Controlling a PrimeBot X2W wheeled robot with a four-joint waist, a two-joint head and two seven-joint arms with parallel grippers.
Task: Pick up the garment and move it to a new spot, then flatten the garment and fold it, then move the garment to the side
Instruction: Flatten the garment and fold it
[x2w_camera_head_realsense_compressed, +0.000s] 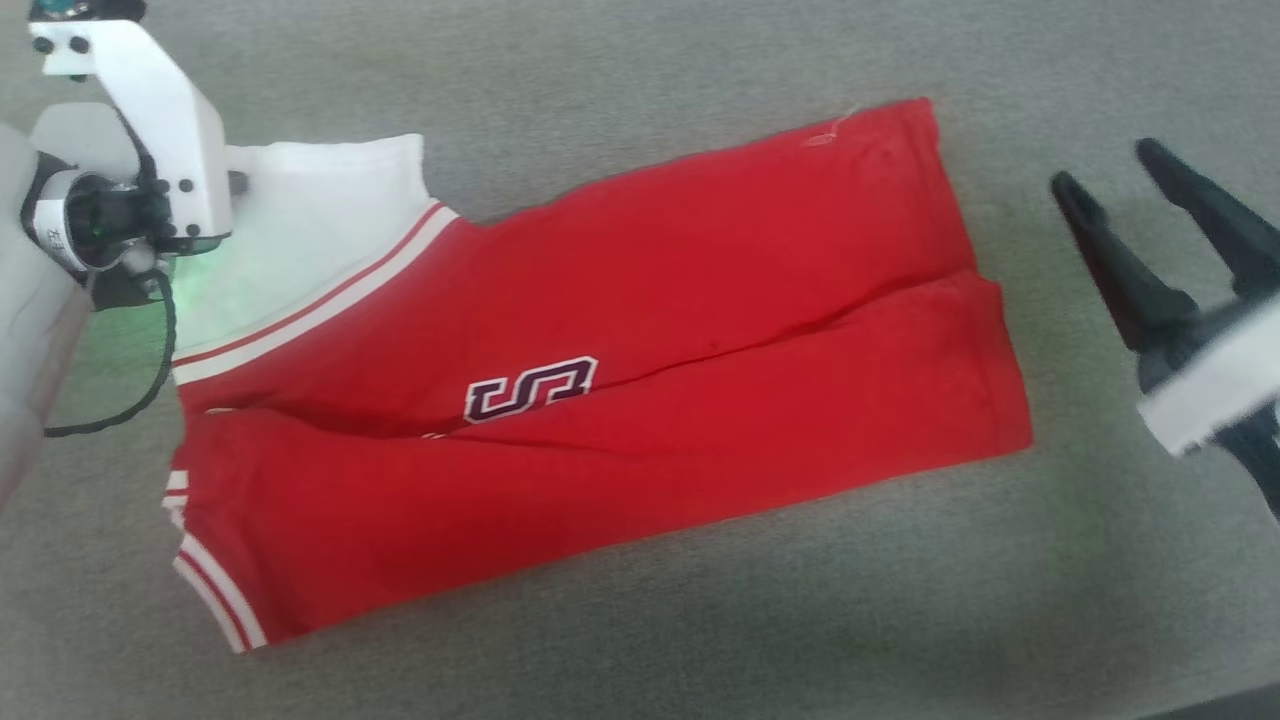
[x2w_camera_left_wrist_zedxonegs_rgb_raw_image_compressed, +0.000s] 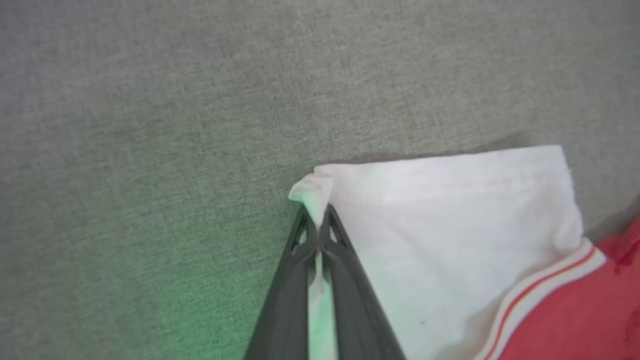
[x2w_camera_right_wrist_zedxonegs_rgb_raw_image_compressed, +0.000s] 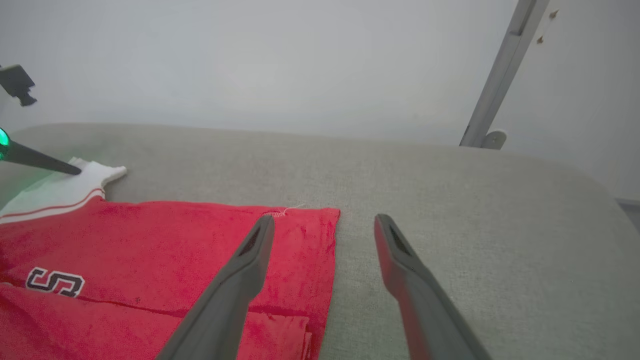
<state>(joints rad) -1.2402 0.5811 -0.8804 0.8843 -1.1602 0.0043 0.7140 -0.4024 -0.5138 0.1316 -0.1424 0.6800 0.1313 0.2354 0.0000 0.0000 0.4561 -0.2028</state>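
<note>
Quick status from us: the garment (x2w_camera_head_realsense_compressed: 620, 380) is lying spread out on the grey upholstered surface (x2w_camera_head_realsense_compressed: 700, 640), long side running left to right, pretty flat apart from a few soft creases. Looks to us like one lengthwise fold is in, since the lower red layer laps over the bottom edge of the letter patch (x2w_camera_head_realsense_compressed: 530, 387). So we'd call the pick-up and flattening done, or close enough, though we can't tell from here whether this is the "new spot".

The white sleeve (x2w_camera_head_realsense_compressed: 320, 230) sticks out past the striped trim (x2w_camera_head_realsense_compressed: 320, 305) at the upper left, so the fold isn't finished. In the left wrist view our left jaws are pressed together on the very corner of that white sleeve, with a little pinch of cloth poking out at the tips. The corner sits just at the surface, barely lifted if at all.

Our right jaws are wide apart and holding nothing. They hang just off the plain red end at the right, over bare grey, not touching the cloth as far as the head view shows.

Our guess at what's left: tuck the sleeve in, fold the long strip across itself, then move the bundle off to the side. So roughly halfway.
</note>
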